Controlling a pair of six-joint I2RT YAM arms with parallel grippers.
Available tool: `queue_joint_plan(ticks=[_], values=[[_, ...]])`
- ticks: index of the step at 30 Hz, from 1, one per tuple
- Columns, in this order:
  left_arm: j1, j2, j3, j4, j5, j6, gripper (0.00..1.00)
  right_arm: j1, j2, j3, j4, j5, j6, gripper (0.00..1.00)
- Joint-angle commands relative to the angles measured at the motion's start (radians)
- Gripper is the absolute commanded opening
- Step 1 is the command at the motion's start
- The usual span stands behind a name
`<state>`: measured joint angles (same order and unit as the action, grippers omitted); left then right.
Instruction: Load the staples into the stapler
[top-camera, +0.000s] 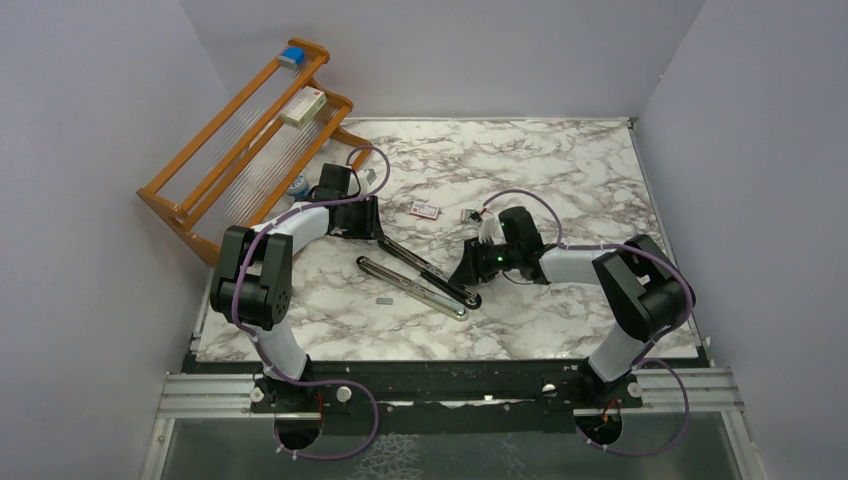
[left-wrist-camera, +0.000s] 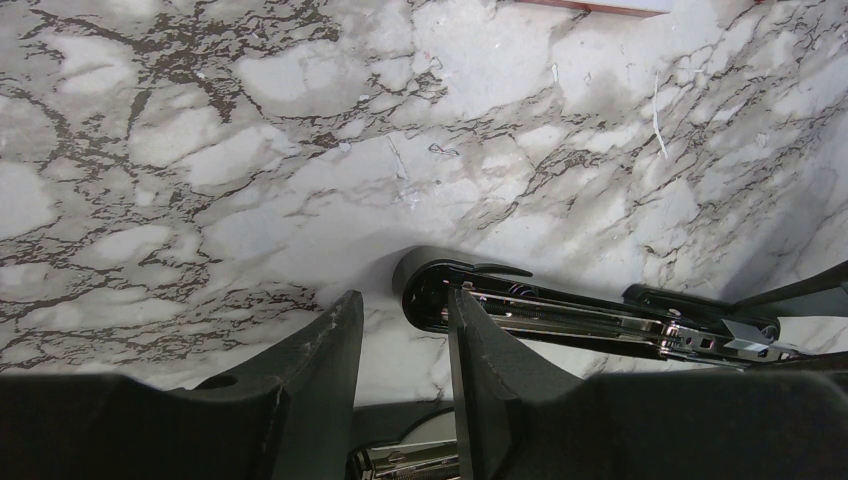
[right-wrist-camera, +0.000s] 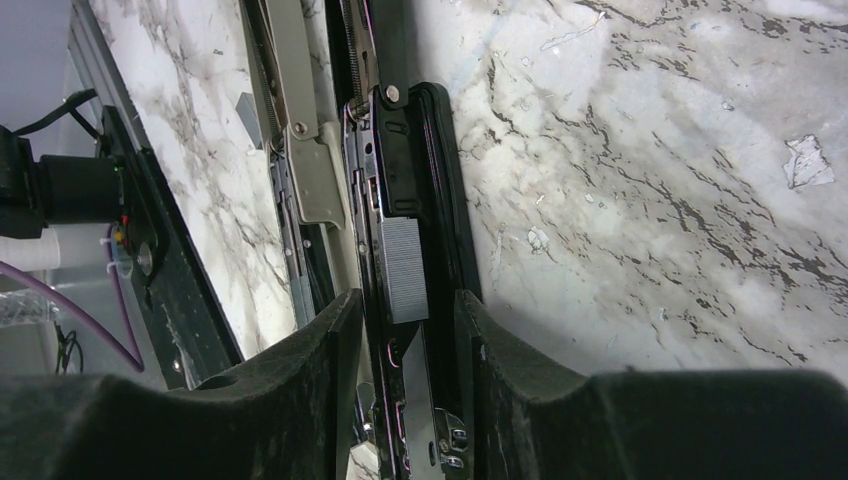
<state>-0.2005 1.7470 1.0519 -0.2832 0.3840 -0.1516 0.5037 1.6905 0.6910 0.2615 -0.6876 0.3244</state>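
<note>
The black stapler (top-camera: 420, 268) lies opened out mid-table, a second, grey-beige stapler (top-camera: 410, 288) beside it. My left gripper (top-camera: 368, 228) sits at its left end. In the left wrist view the jaws (left-wrist-camera: 400, 300) stand narrow, a stapler part (left-wrist-camera: 410, 460) fills the gap deep between the fingers, and the black arm (left-wrist-camera: 560, 310) runs off to the right. My right gripper (top-camera: 468, 272) is at the other end. Its jaws (right-wrist-camera: 405, 300) flank the black channel (right-wrist-camera: 440, 150) closely, and a grey strip of staples (right-wrist-camera: 404, 268) lies in that channel. A loose strip (top-camera: 385, 298) lies on the marble.
A red-and-white packet (top-camera: 425, 210) and a second small item (top-camera: 468, 215) lie behind the stapler. A wooden rack (top-camera: 190, 190) at the back left holds a white-and-red box (top-camera: 302, 108) and a blue item (top-camera: 291, 57). Grey walls close in three sides.
</note>
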Motion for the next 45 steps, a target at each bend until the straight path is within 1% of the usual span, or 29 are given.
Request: queue_joint_plan(ticks=[1,3,7,17,18,21,25,36,42,45], values=[[0.002,0.022,0.002,-0.035,-0.046,0.026,0.39,-0.008,0.009,-0.013,0.031,-0.021,0.004,0.43],[0.002,0.022,0.004,-0.036,-0.048,0.024,0.39,-0.009,0.006,-0.015,0.035,-0.02,0.005,0.46],[0.003,0.022,0.002,-0.035,-0.047,0.025,0.39,-0.014,-0.001,-0.018,0.047,-0.013,0.018,0.47],[0.003,0.022,0.004,-0.036,-0.046,0.025,0.39,-0.026,-0.001,-0.022,0.066,-0.016,0.037,0.43],[0.003,0.022,0.004,-0.035,-0.045,0.025,0.39,-0.027,0.0,-0.023,0.067,-0.018,0.037,0.44],[0.003,0.022,0.005,-0.035,-0.046,0.025,0.39,-0.028,0.0,-0.022,0.071,-0.024,0.039,0.5],[0.002,0.023,0.005,-0.035,-0.046,0.025,0.39,-0.03,-0.002,-0.023,0.074,-0.024,0.042,0.51],[0.003,0.023,0.005,-0.035,-0.046,0.025,0.39,-0.036,0.003,-0.023,0.078,-0.024,0.045,0.39],[0.002,0.022,0.003,-0.036,-0.046,0.026,0.39,-0.037,0.005,-0.024,0.075,-0.026,0.043,0.27],[0.003,0.022,0.004,-0.035,-0.046,0.026,0.39,-0.037,0.005,-0.024,0.071,-0.025,0.037,0.23]])
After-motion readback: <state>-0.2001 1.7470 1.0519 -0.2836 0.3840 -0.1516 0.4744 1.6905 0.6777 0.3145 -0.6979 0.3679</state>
